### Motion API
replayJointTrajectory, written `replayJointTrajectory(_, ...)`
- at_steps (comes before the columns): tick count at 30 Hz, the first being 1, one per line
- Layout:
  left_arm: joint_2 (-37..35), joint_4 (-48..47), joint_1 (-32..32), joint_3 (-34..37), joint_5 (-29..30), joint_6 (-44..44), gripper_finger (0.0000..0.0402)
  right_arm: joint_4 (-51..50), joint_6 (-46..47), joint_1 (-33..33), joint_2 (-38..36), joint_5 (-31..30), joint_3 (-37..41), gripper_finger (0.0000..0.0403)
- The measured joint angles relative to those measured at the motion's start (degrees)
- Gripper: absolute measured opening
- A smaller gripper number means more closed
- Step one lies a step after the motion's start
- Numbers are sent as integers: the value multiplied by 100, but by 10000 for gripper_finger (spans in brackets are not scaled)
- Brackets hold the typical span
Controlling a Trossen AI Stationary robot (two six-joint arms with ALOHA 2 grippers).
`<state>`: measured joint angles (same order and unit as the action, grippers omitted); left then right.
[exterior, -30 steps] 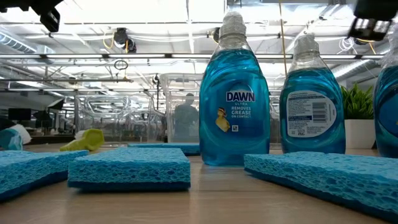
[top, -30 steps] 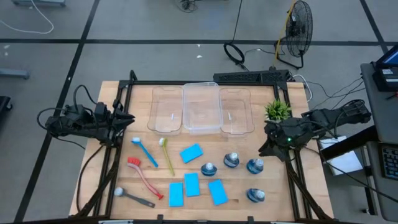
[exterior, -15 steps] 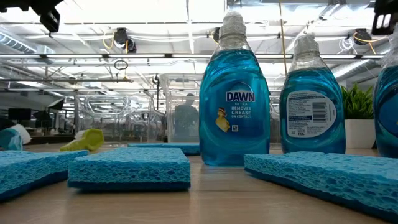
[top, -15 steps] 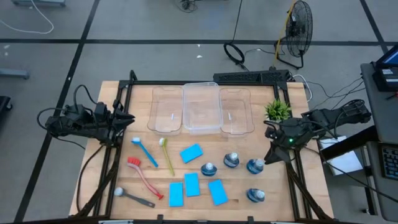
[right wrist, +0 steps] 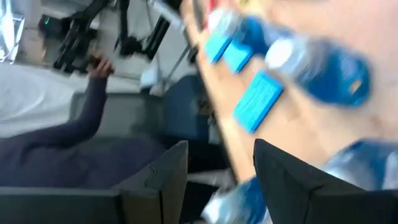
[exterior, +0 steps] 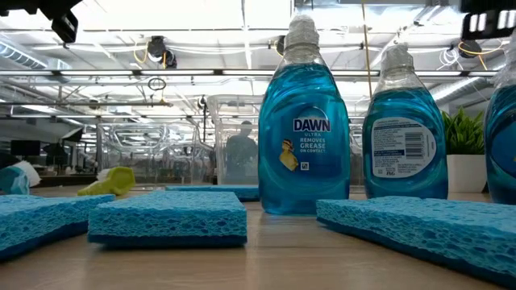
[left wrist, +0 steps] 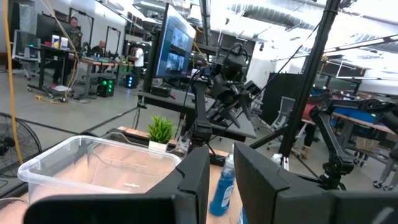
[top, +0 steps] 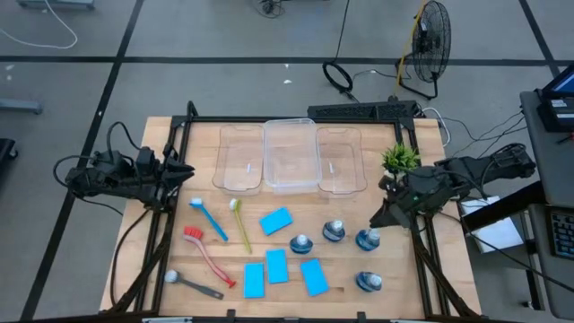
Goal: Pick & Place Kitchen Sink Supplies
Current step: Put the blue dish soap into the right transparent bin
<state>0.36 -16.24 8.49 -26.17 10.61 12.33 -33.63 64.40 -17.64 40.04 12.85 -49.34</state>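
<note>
The nearest bottle reads "DAWN ULTRA REMOVES GREASE".

right gripper above a bottle

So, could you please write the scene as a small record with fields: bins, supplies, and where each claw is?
bins: three clear plastic bins side by side at the table's far edge, nothing seen inside
sponges: four flat bright-blue sponges on the table
bottles: four small blue-liquid bottles upright
brushes: four long-handled brushes lying left of the sponges
left claw: waiting at the table's left edge, holds nothing
right claw: open, close beside the rightmost far bottle, not gripping
</note>
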Motion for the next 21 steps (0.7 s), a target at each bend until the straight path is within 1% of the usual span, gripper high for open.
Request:
replayJointTrajectory(2, 0, -1, -2, 0, -1, -2, 77, 0, -225, -75, 39, -199, 0, 170)
replayJointTrajectory(6, 0, -3, 0, 0, 0, 42, 77, -46, -540, -258, 241, -335, 0, 170)
replayJointTrajectory(9, 0, -3, 0, 0, -1, 190, 77, -233, -697, -432, 438, -542, -5, 171)
replayJointTrajectory(11, 0, -6, -1, 0, -2, 279, 77, -518, -855, -522, 596, -719, -140, 171)
replayJointTrajectory(14, 0, -10, 0, 0, -2, 302, 77, -1159, -1115, -644, 847, -1146, -598, 171)
replayJointTrajectory(18, 0, -10, 0, 0, -2, 303, 77, -2136, -1511, -849, 1174, -1866, -1562, 171)
replayJointTrajectory(21, 0, -10, 0, 0, -2, 310, 77, -2999, -1661, -1033, 1503, -2222, -2115, 171)
